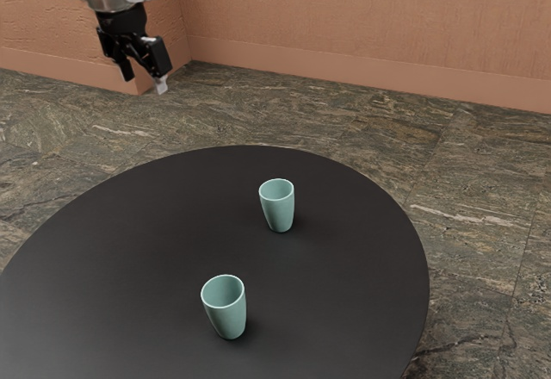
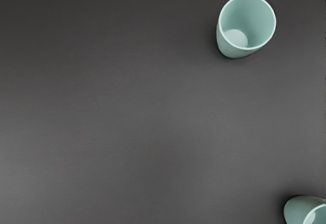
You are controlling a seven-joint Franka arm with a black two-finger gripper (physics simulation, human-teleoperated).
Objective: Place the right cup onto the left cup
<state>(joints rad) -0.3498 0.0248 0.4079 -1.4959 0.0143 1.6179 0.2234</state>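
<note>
The gripper [image 1: 145, 80] hangs at the upper left of the exterior view, its two fingers spread, with nothing between them. On the dark round desk [image 1: 129, 250], the two teal cups stand upright and well apart: the nearer cup [image 1: 227, 313] at the lower centre of that frame, the farther cup [image 1: 279, 210] just below its middle.

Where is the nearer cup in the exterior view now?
The nearer cup stands upright on the round black table, in front of the farther cup and toward the exterior view's left from it.
</note>
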